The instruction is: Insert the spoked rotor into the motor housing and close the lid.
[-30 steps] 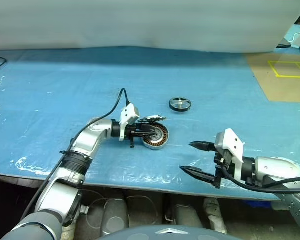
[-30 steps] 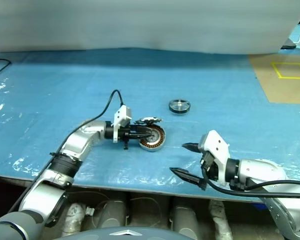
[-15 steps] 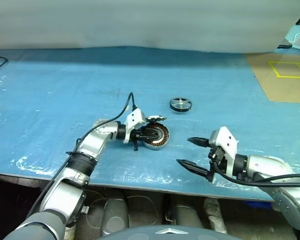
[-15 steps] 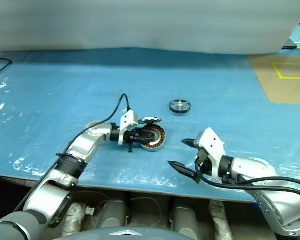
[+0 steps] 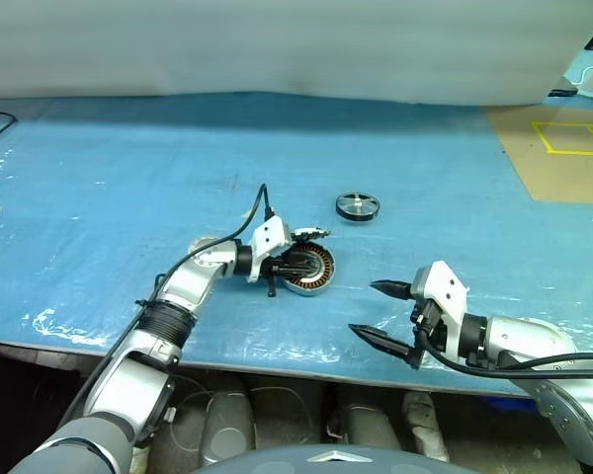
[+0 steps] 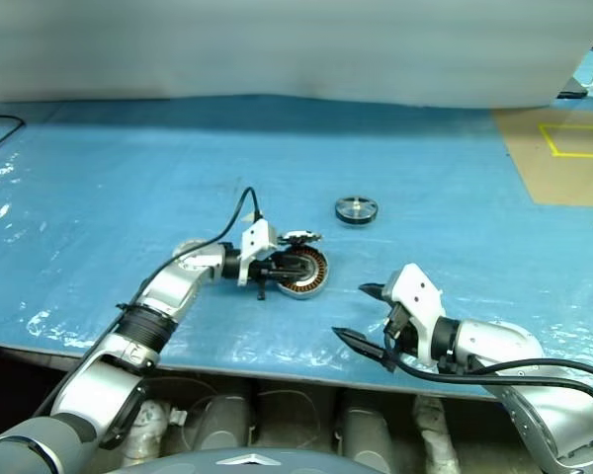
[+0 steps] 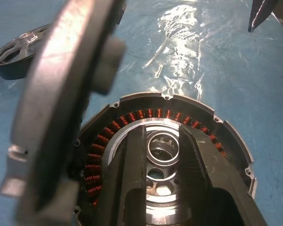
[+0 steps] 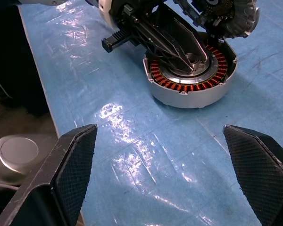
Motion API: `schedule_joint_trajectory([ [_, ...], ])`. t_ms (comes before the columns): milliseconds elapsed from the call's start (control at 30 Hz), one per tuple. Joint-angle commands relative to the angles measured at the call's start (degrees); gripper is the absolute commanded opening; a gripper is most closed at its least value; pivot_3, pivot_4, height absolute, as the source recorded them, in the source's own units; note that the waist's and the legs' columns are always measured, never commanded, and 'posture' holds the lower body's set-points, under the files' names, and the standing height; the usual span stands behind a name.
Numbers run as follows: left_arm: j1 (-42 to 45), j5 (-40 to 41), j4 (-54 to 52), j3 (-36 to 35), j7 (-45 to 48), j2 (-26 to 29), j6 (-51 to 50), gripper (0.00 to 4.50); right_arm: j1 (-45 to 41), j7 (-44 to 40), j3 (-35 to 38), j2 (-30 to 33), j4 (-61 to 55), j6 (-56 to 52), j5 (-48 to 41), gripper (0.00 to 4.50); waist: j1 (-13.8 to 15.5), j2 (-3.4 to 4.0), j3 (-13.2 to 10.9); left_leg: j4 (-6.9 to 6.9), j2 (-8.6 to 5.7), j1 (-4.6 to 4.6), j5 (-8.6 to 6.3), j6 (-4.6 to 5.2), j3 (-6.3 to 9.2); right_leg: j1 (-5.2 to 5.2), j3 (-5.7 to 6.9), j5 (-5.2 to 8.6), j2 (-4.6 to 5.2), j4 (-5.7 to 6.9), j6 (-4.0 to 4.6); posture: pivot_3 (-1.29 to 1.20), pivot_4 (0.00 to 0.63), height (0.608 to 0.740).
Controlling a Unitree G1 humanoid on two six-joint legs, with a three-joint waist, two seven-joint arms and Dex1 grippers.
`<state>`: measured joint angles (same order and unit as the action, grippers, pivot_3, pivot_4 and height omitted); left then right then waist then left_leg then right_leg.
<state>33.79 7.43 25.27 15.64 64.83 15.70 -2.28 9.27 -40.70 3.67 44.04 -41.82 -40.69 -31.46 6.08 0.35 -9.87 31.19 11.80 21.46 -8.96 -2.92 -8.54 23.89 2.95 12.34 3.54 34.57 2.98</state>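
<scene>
The motor housing (image 5: 308,270) lies flat on the blue plastic-covered worktop (image 5: 99,178), its ring of copper windings around the silver centre hub open to view. The lid (image 7: 61,99) stands tilted on edge against the housing's far rim, its toothed face partly visible in the right wrist view; whether it rests on the rim or just touches it cannot be told. The left gripper (image 5: 298,264) reaches over the housing from the left, its two black fingers (image 7: 132,188) lying close together across the hub with only a narrow gap between them; the jaws are nearly pressed together, and whether they pinch anything cannot be told. The spoked rotor (image 5: 357,206) lies flat on the worktop beyond the housing and a little to the right, well apart from it. The right gripper (image 5: 383,314) hovers near the housing's right front side, close to the worktop's front edge, its jaws spread wide and holding nothing, pointing toward the housing.
</scene>
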Motion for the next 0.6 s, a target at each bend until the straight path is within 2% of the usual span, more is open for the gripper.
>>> schedule_joint_trajectory([
  [33, 0.42, -1.34, 0.09, 0.65, 0.18, 0.76, 0.6, 0.69, -0.91, 0.39, -0.16, -0.08, -1.47, 0.57, -0.03, 4.5, 0.0, 0.0, 0.0, 0.0, 0.0, 0.0, 0.0, 0.0, 0.0, 0.0, 0.0, 0.0, 0.0, 0.0, 0.0, 0.0, 0.15, 0.74],
  [200, 0.46, -0.52, -1.14, 0.52, 2.0, 1.48, -1.66, 0.69, -1.51, 0.91, -0.31, 0.02, -1.25, 0.4, 0.01, 4.5, -0.04, 0.0, 0.0, 0.0, 0.0, -0.03, 0.0, 0.0, 0.0, -0.01, 0.0, 0.0, 0.0, 0.01, 0.0, 0.0, 0.15, 0.74],
  [600, 1.4, -3.54, 1.05, 1.07, -1.08, 0.98, 0.67, 0.69, -2.86, 2.62, -0.65, -0.01, -1.38, -0.68, -0.23, 4.5, -0.03, 0.0, 0.0, 0.01, 0.0, -0.04, 0.0, 0.0, 0.0, -0.03, 0.0, 0.0, 0.0, 0.01, 0.0, 0.0, 0.15, 0.74],
])
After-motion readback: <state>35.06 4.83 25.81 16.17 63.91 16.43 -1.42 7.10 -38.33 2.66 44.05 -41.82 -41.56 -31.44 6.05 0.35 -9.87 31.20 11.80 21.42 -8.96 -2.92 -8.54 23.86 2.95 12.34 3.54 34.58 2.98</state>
